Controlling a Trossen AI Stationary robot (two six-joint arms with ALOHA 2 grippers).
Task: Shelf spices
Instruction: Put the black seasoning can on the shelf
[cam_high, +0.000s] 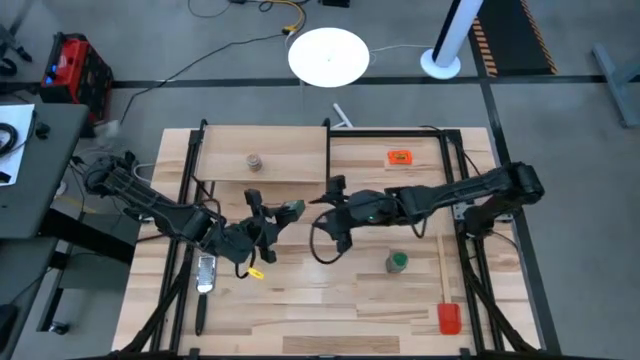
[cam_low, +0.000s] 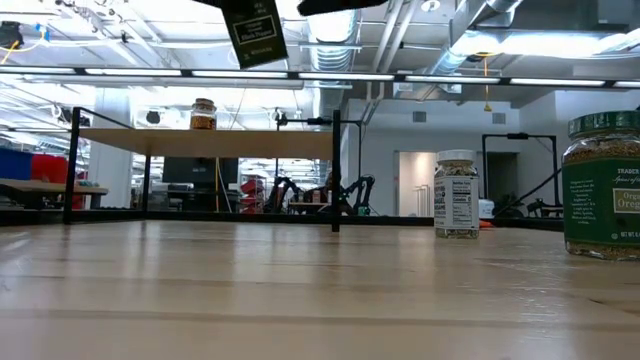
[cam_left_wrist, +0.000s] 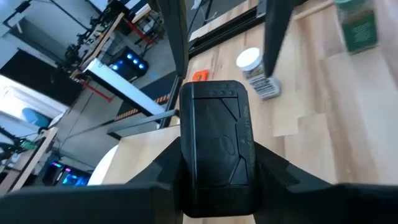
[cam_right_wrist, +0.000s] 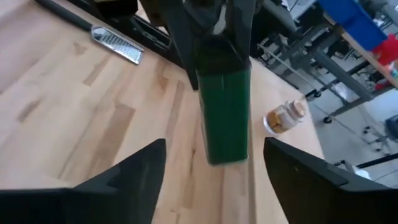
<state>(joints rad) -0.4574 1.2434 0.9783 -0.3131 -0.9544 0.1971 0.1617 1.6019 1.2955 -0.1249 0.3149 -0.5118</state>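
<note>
— Where do we find the black tin (cam_left_wrist: 214, 146)?

— Up in the air over the middle of the table (cam_high: 330, 310), just off the near right corner of the shelf (cam_high: 290, 150). In the low view we see it hanging tilted, well clear of the wood.

— And what has it?

— The left gripper (cam_high: 270, 218). In the left wrist view its two fingers pinch the tin from either side.

— What of the right gripper (cam_high: 326, 214)?

— It faces the tin from the right, just beside it. In the right wrist view its fingers are spread wide, with a clear gap between each finger and the tin, so we see no contact.

— Where do we place the other spices?

— The brownish jar (cam_high: 254, 162) stands upright on the shelf plank, left of the plank's middle. The green-lidded jar (cam_high: 397, 262) stands on the table, right of centre and nearer than the right arm. The clear jar with white lid (cam_low: 457, 195) shows upright in the low view, farther back than the green-lidded jar and to its left. We cannot pick it out from above.

— And around them?

— An orange tag (cam_high: 400, 156) lies far right of the shelf. A red-headed spatula (cam_high: 449, 318) lies near the right edge, its handle pointing away. A metal grater (cam_high: 205, 272) lies on the near left, beside the left arm.
</note>
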